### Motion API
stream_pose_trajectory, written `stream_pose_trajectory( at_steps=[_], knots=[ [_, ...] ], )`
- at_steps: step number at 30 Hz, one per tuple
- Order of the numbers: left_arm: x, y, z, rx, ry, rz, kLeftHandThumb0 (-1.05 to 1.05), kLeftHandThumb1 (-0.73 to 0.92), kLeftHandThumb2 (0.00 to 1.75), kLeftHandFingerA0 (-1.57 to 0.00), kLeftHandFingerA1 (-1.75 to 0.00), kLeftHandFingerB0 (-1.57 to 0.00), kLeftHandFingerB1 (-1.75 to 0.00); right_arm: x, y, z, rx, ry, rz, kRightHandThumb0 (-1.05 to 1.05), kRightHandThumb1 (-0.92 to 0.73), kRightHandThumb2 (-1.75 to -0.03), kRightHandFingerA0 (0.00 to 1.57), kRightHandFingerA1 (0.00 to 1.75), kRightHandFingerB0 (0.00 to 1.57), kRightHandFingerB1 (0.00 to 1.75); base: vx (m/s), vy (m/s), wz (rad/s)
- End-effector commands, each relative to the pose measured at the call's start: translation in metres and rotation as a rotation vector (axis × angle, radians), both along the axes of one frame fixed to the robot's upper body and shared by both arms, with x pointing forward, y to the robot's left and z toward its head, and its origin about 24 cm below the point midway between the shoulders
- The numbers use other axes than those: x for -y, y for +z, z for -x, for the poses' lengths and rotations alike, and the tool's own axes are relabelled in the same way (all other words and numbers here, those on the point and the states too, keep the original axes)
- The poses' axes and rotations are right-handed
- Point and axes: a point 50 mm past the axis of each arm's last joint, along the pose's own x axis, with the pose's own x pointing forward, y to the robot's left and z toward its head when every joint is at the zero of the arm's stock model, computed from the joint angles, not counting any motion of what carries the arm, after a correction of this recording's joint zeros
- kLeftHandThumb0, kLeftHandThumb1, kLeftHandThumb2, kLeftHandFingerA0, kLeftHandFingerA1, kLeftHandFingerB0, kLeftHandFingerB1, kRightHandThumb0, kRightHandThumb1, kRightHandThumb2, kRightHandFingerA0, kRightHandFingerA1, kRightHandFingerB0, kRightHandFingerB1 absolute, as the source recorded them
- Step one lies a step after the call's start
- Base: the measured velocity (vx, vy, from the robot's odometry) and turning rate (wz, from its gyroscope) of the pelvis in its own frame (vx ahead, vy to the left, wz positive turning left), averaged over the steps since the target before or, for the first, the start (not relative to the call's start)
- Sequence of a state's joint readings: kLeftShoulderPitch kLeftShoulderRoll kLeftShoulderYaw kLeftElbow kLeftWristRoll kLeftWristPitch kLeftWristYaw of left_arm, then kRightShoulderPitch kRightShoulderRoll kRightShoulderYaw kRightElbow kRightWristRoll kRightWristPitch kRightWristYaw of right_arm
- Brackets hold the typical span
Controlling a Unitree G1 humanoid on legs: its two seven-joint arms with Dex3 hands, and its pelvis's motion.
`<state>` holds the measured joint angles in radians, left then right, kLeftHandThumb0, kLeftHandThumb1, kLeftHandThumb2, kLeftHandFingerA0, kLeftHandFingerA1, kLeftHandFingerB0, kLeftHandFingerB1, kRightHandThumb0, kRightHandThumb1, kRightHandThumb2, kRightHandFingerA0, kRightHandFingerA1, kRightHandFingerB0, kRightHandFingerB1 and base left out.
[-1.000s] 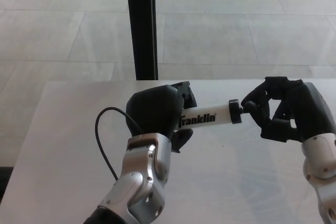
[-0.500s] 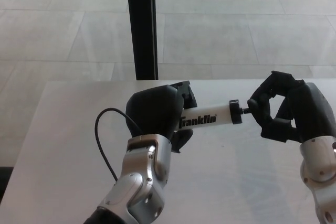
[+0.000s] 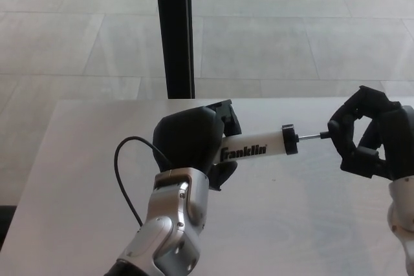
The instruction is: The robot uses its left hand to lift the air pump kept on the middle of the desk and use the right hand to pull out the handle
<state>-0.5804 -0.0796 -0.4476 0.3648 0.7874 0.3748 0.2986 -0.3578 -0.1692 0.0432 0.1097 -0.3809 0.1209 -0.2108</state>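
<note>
My left hand [image 3: 189, 140] is shut on the white Franklin air pump [image 3: 253, 146] and holds it above the white desk [image 3: 77, 179], lying nearly level with its black end cap pointing right. A thin metal rod [image 3: 309, 137] shows between the cap and my right hand [image 3: 369, 135]. That hand is shut on the pump handle [image 3: 332, 135], which its black fingers mostly hide.
A black cable [image 3: 126, 179] loops beside my left forearm. A black post [image 3: 174, 30] stands behind the desk's far edge. Pale tiled floor lies beyond.
My right hand has moved to the right with the handle, and a length of rod now shows outside the pump. The left hand and pump body stay in place.
</note>
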Motion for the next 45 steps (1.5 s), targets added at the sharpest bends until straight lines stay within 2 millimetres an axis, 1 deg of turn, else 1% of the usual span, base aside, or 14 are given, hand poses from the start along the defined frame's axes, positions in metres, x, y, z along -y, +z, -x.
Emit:
stream_pose_trajectory(
  at_steps=[1, 4, 20, 22, 24, 25, 34, 35, 36, 37, 39, 41, 43, 45],
  knots=[
    [-0.010, -0.005, 0.001, -0.016, 0.019, 0.000, -0.19, 0.47, 1.24, -1.03, -1.75, -0.87, -1.48, 0.017, 0.002, 0.003, 0.010, -0.039, 0.015, -0.13, -0.57, -1.03, 0.84, 1.75, 0.71, 1.56, 0.00, 0.000, 0.00],
    [-0.011, -0.006, 0.003, -0.015, 0.014, 0.006, -0.26, 0.49, 1.16, -1.30, -1.45, -1.05, -1.27, 0.023, 0.002, 0.003, 0.012, -0.046, 0.031, -0.14, -0.57, -1.03, 0.87, 1.75, 0.74, 1.52, 0.00, 0.000, 0.00],
    [-0.024, -0.016, 0.005, -0.042, 0.045, 0.007, -0.25, 0.50, 1.16, -1.29, -1.43, -1.04, -1.26, 0.055, 0.010, 0.004, 0.015, -0.118, 0.087, -0.19, -0.58, -0.95, 0.87, 1.75, 0.75, 1.47, 0.00, 0.000, 0.00],
    [-0.026, -0.016, 0.005, -0.048, 0.051, -0.014, -0.18, 0.49, 1.22, -1.02, -1.75, -0.85, -1.55, 0.062, 0.011, 0.004, 0.021, -0.132, 0.094, -0.17, -0.60, -0.94, 0.86, 1.75, 0.74, 1.48, 0.00, 0.000, 0.00],
    [-0.028, -0.017, 0.005, -0.049, 0.059, -0.021, -0.25, 0.49, 1.19, -1.28, -1.43, -1.06, -1.29, 0.066, 0.012, 0.004, 0.024, -0.144, 0.095, -0.19, -0.59, -0.95, 0.86, 1.75, 0.74, 1.49, 0.00, 0.000, 0.00],
    [-0.029, -0.018, 0.005, -0.055, 0.058, -0.022, -0.18, 0.49, 1.22, -1.02, -1.75, -0.86, -1.53, 0.067, 0.013, 0.004, 0.028, -0.143, 0.092, -0.17, -0.59, -0.96, 0.86, 1.75, 0.74, 1.49, 0.00, 0.000, 0.00],
    [-0.030, -0.019, 0.008, -0.057, 0.052, -0.019, -0.18, 0.48, 1.23, -1.03, -1.75, -0.88, -1.49, 0.069, 0.011, 0.005, 0.030, -0.146, 0.057, -0.16, -0.58, -0.98, 0.86, 1.71, 0.75, 1.47, 0.00, 0.000, 0.00],
    [-0.029, -0.020, 0.008, -0.053, 0.045, -0.027, -0.17, 0.46, 1.24, -1.02, -1.75, -0.88, -1.50, 0.067, 0.010, 0.005, 0.040, -0.110, 0.034, -0.21, -0.71, -0.72, 0.81, 1.48, 0.74, 0.70, 0.00, 0.000, 0.00],
    [-0.029, -0.020, 0.008, -0.053, 0.043, -0.028, -0.18, 0.47, 1.24, -1.02, -1.75, -0.87, -1.52, 0.066, 0.010, 0.006, 0.039, -0.085, 0.030, -0.31, -0.71, -0.64, 0.81, 1.45, 0.53, 0.49, 0.00, 0.000, 0.00],
    [-0.029, -0.021, 0.009, -0.055, 0.044, -0.024, -0.18, 0.47, 1.24, -1.02, -1.75, -0.87, -1.52, 0.065, 0.010, 0.006, 0.033, -0.073, 0.038, -0.31, -0.71, -0.64, 0.81, 1.45, 0.53, 0.49, 0.00, 0.000, 0.00],
    [-0.028, -0.022, 0.009, -0.057, 0.047, -0.025, -0.17, 0.48, 1.24, -1.03, -1.75, -0.88, -1.53, 0.064, 0.008, 0.006, 0.010, -0.045, 0.046, -0.54, -0.68, -0.61, 0.68, 0.58, 0.12, 0.26, 0.00, 0.000, 0.00],
    [-0.027, -0.023, 0.010, -0.063, 0.047, -0.020, -0.24, 0.48, 1.18, -1.28, -1.44, -1.06, -1.29, 0.063, 0.006, 0.005, -0.036, 0.013, 0.114, -0.89, -0.61, -0.97, 0.00, 0.22, 0.00, 0.07, 0.00, 0.000, 0.00],
    [-0.027, -0.024, 0.010, -0.066, 0.051, -0.023, -0.17, 0.46, 1.24, -1.02, -1.75, -0.88, -1.50, 0.063, 0.006, 0.004, -0.040, 0.007, 0.134, -1.05, -0.66, -1.02, 0.00, 0.09, 0.00, 0.00, 0.00, 0.000, 0.00],
    [-0.027, -0.026, 0.011, -0.062, 0.043, -0.049, -0.25, 0.51, 1.19, -1.27, -1.41, -1.00, -1.21, 0.064, 0.009, 0.004, -0.075, 0.030, 0.143, -1.05, -0.79, -0.66, 0.00, 0.00, 0.00, 0.00, 0.00, 0.000, 0.00]
  ],
)
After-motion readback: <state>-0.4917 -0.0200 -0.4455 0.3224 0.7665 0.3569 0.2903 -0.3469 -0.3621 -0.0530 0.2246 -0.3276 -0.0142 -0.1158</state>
